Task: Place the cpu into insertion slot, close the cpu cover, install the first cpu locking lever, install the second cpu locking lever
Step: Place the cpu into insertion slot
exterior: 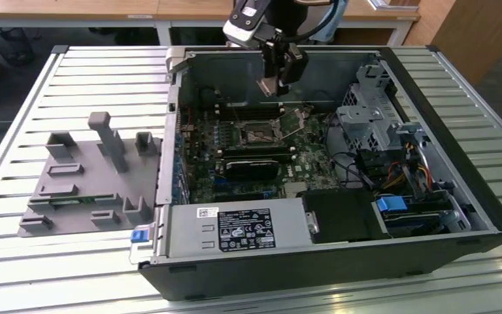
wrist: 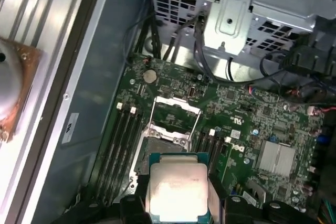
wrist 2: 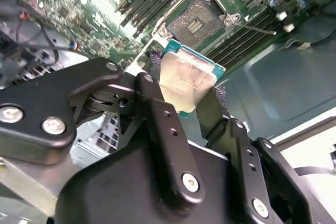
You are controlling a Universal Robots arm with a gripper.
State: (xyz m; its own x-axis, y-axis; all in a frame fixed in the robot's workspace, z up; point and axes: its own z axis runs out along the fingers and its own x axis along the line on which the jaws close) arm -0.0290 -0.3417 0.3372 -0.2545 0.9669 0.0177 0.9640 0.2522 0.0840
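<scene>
While the cpu (wrist 2: 186, 80) is clamped by two opposite edges between the black fingers (wrist 2: 157, 111) of the claw (wrist 2: 184, 92), it is held in the air, tilted, with its pale metal face turned toward the second wrist view. The chip is kept clear of the green motherboard (wrist: 236, 100) and is not touching the insertion slot (wrist 2: 195, 22), which is seen beyond it as a dark square with a silvery rim and a patch of gold contacts. In the first wrist view the cpu cover (wrist: 178, 104) is seen swung open on the far side of the socket, so that green board shows through its square window. A thin metal lever (wrist 2: 254, 27) is seen standing off beside the socket, apart from the cover. Long black memory slots (wrist: 123, 140) are set on either side of the socket, and a perforated silver drive cage (wrist: 236, 9) is mounted further along the board. In the exterior view the claw is seen hanging inside an open black computer case (exterior: 321, 268), over the rear part of the board and a little behind the socket. The case is laid on its side on a slatted metal counter (exterior: 76, 72), and a grey moulded fixture tray (exterior: 59, 196) is placed beside it toward the exterior view's left.
</scene>
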